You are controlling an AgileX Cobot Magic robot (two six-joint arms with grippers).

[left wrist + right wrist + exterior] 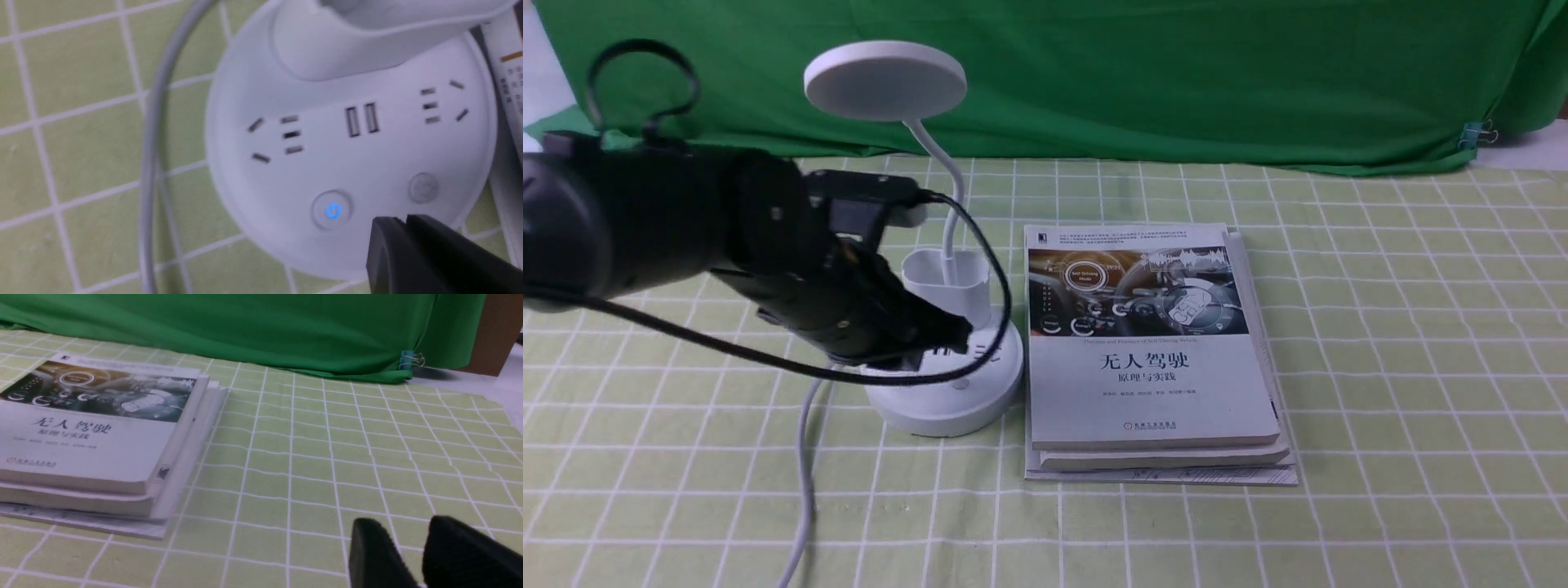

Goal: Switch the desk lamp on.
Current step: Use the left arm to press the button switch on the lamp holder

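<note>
The white desk lamp (943, 384) stands left of centre, its disc head (885, 79) raised on a bent neck above the cup-shaped holder (947, 278). In the left wrist view its round base (367, 155) shows sockets, a button with a glowing blue power sign (333, 211) and an unlit button (423, 188). My left gripper (964, 331) is shut and empty, its tip (402, 220) just over the base's front rim between the two buttons. I cannot tell if it touches the base. My right gripper (402, 524) is open and empty over bare cloth, out of the front view.
A stack of books (1152, 351) lies right beside the lamp base and also shows in the right wrist view (94, 428). The lamp's white cord (805, 457) runs toward the table's front. A green backdrop (1094, 73) hangs behind, with a binder clip (1476, 133).
</note>
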